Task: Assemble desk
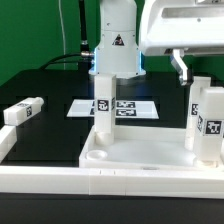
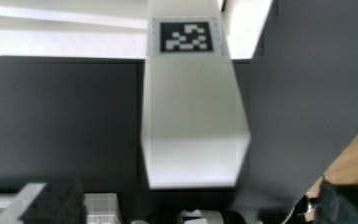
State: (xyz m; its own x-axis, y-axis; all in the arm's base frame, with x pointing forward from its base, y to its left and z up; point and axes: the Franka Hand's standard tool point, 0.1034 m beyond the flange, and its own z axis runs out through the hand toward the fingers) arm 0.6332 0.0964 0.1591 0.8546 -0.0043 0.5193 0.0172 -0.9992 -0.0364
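The white tabletop (image 1: 135, 155) lies flat at the front, rim up. One white tagged leg (image 1: 103, 103) stands upright in its far corner on the exterior view's left. A second leg (image 1: 208, 122) stands upright at the tabletop's end on the exterior view's right. A third leg (image 1: 22, 111) lies loose on the black table at the exterior view's left. My gripper (image 1: 197, 68) hangs just above the second leg's top, one finger (image 1: 180, 65) showing beside it, jaws apart and empty. In the wrist view that leg (image 2: 194, 110) fills the middle, its near end close to my gripper (image 2: 194, 208).
The marker board (image 1: 128, 107) lies on the table behind the tabletop. A long white border rail (image 1: 60, 185) runs along the front and up the exterior view's left. The robot's base (image 1: 116, 45) stands at the back, with cables beside it.
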